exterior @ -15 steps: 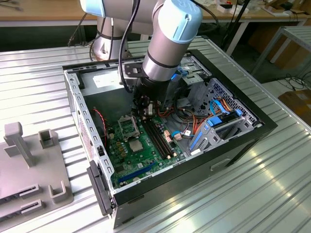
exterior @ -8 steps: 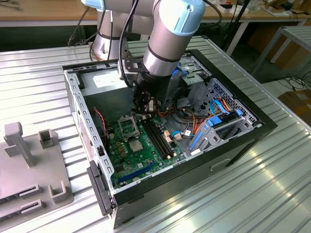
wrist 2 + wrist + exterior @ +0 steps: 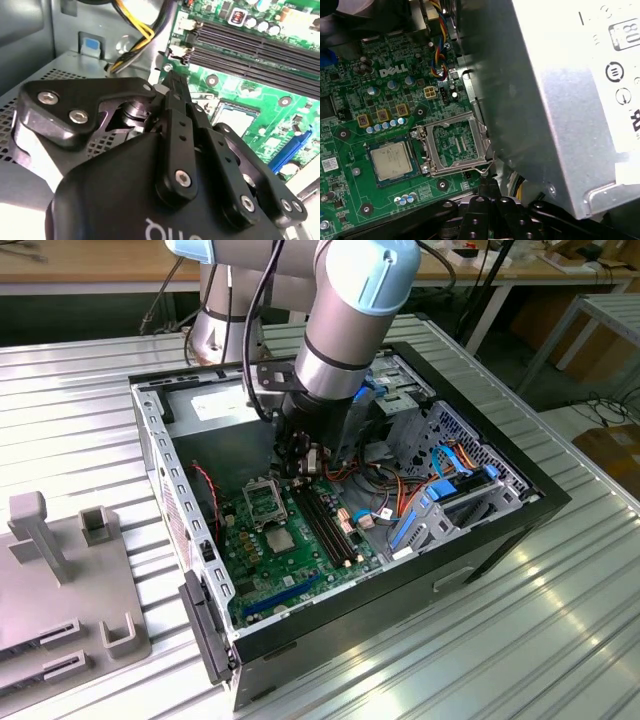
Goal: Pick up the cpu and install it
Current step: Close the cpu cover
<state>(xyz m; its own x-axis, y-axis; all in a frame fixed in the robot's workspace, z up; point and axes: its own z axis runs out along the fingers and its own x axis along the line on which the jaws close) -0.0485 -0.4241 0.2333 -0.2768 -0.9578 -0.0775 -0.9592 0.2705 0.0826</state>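
Going across the exterior view from its left: there's a grey plastic holder (image 3: 60, 570) sitting on the ribbed tabletop (image 3: 80, 390), then the open computer case (image 3: 160, 470) with the arm reaching down into it.

The cpu (image 3: 277, 538) is lying flat on the green board (image 3: 300, 580), shiny metal side up. It sits just beside the metal socket frame (image 3: 262, 498), and the first wrist view shows the same pair, cpu (image 3: 391, 161) next to frame (image 3: 456, 142). It's square, so there's no real long axis. Its edges look lined up with the frame and with the long black memory slots (image 3: 325, 525) to the exterior view's right of it.

The claw (image 3: 305, 465) hangs over the board, up near the frame end and the grey power supply box (image 3: 560, 100), not touching the cpu. In both wrist views its fingers look pressed together at the tip with nothing between them (image 3: 171, 80).

What I'd worry about:
- With the fingers together it can't grab anything, and coming down like that would just jab the chip or the board.
- The cpu is thin and lies flush, so there's very little edge to catch. An off-centre pinch could tip it or let it slip.
- The frame and its wire lever are right beside it, so a small sideways miss could snag them.
- The power supply box and the coloured wires (image 3: 437, 60) crowd that corner, so the arm could easily brush them.
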